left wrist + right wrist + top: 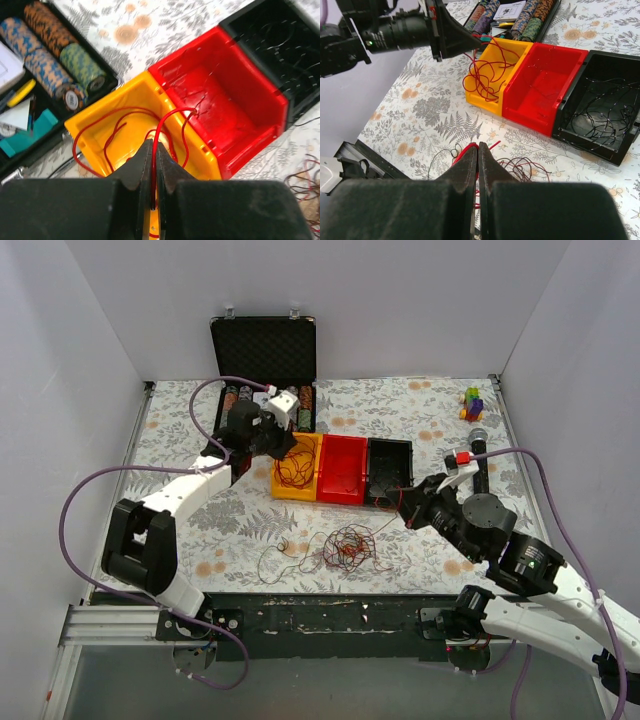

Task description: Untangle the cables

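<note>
The cables are thin red, orange and dark wires. A loose nest (pixel 348 546) of them lies on the table in front of the bins, and its dark red loops (pixel 520 165) show beside my right fingers. My left gripper (pixel 288 443) hangs over the yellow bin (pixel 297 472), shut on a red wire (pixel 158 129) that loops down into that bin. More red wire (pixel 487 70) is coiled inside it. My right gripper (pixel 398 502) hovers above the nest, shut on a red wire at its tips (pixel 478 146). Thin dark wires (pixel 605 110) lie in the black bin.
A red bin (pixel 342 468) and a black bin (pixel 390 472) stand in a row right of the yellow one. An open black case with poker chips (pixel 263 360) sits at the back left. A small colourful toy (pixel 471 402) stands at the back right. White walls enclose the table.
</note>
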`<state>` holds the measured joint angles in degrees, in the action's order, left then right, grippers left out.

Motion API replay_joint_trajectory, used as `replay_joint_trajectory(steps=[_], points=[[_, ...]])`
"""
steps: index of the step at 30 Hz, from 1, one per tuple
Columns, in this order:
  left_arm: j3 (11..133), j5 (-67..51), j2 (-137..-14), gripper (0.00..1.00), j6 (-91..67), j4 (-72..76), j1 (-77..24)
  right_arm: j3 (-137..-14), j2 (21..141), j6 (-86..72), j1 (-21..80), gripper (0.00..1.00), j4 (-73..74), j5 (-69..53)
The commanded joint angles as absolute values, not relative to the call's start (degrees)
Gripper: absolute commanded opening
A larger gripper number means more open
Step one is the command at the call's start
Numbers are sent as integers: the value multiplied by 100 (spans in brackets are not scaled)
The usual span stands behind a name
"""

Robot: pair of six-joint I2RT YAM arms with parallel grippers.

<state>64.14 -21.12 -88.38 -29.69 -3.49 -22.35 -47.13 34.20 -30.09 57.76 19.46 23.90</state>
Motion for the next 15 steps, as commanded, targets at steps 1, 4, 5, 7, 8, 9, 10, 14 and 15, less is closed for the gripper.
replay_joint_trajectory(steps=[1,4,5,7,8,9,10,14,15], points=[[6082,-1433,-8789,0,-3050,518,-2224,-5001,3331,-3085,5748,1,1942,2487],[6100,-1109,-8929,0,-3041,632,-2224,-5001,3322,-3120,5748,1,1925,2461],[6117,-977,-8982,0,-3015,668,-2232,-4984,3331,-3129,5748,1,1907,2444],[6100,-740,-9070,0,-2945,755,-2232,-4992,3340,-3138,5748,1,1890,2417],[6074,-651,-9088,0,-2892,825,-2250,-4992,3340,-3146,5748,1,1890,2400],[6056,-685,-9114,0,-2822,826,-2250,-5001,3357,-3138,5748,1,1890,2399],[6047,-738,-9149,2,-2760,765,-2259,-5001,3375,-3146,5748,1,1890,2399],[6073,-861,-9342,13,-2532,414,-2417,-5080,3445,-3129,5748,1,1898,2399],[6160,-827,-9421,15,-2505,239,-2452,-5106,3463,-3129,5748,1,1898,2399]])
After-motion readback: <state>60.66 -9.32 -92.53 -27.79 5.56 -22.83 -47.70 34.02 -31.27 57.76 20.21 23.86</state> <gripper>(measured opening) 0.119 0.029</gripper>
